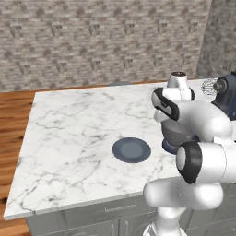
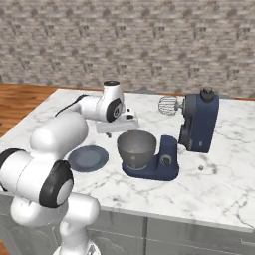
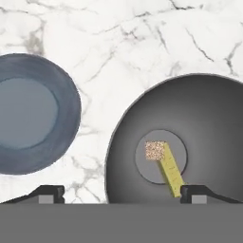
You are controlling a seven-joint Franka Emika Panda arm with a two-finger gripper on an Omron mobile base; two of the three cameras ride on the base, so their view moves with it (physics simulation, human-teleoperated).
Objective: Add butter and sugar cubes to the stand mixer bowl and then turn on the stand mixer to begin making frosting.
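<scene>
the white arm rises from the base, bends at the elbow and reaches forward over the marble counter, with the hand turned downward above the near-left rim of the stand mixer bowl. the gripper looks straight down, its two dark fingertips spread wide apart and pinching nothing. in the hand view the butter lies on the bowl's flat bottom, its long axis running diagonally from the centre toward the lower right, where its far end meets the right fingertip's edge. the sugar cube sits touching the butter's upper end. the bowl rests on the flat base of the stand mixer, whose head is tilted back with the wire whisk pointing left. the plate lies just left of the bowl, apart from it.
</scene>
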